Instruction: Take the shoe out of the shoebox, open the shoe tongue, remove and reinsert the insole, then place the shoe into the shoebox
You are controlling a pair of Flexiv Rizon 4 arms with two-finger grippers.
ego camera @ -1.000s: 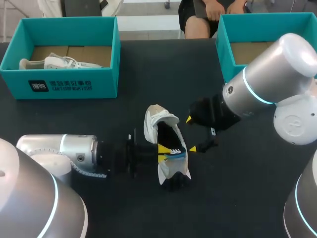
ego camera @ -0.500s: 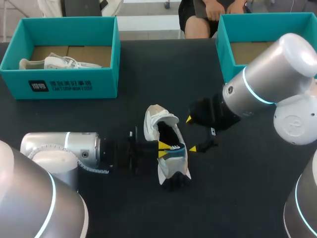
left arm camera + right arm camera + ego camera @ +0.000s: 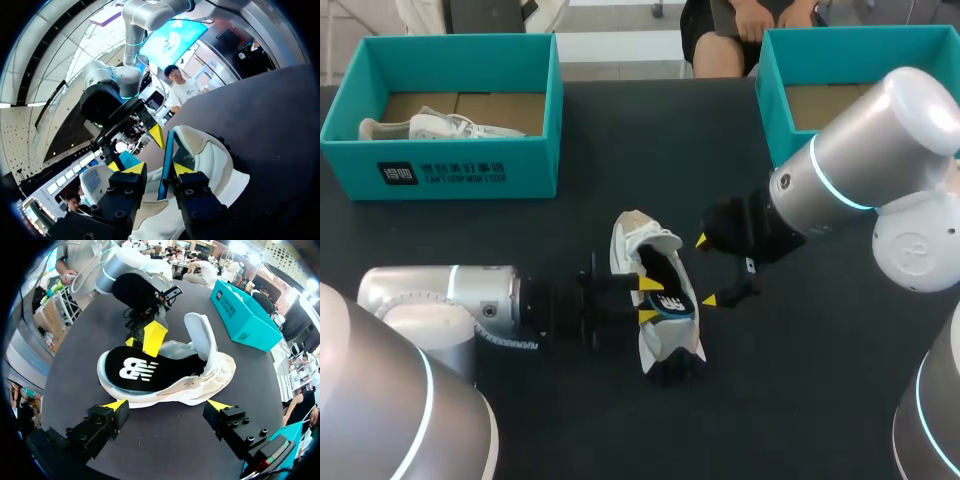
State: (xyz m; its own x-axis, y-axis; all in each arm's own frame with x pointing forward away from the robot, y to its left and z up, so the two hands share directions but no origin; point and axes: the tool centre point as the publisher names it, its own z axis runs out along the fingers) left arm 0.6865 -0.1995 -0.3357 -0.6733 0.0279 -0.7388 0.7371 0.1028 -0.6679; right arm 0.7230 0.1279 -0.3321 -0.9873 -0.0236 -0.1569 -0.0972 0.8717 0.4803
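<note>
The shoe [image 3: 658, 345] lay on the dark surface [image 3: 580, 420], out of both boxes and about in the middle between the two arms. Its white tongue [image 3: 642, 240] stood lifted up at the far end of the shoe. The black insole [image 3: 670, 297] was in the shoe, with its printed face up.

The left gripper [image 3: 648, 301] came in low over the surface from the left and reached the shoe from the side. Its fingers were pinching the insole's edge: in the left wrist view the thin blue rim of the insole showed between the two yellow tips. In the right wrist view one yellow tip was over the insole and the other was at its far edge.

The right gripper [image 3: 707, 270] was just beside the shoe on the right side. Its fingers were spread wide and held nothing. In the right wrist view the two tips stood apart along the shoe's length, near its side but not touching it.

A teal shoebox [image 3: 470, 170] stood at the far left of the surface with a second white shoe [image 3: 430, 127] lying inside. Another teal shoebox [image 3: 775, 110] stood at the far right, partly behind the right arm.
</note>
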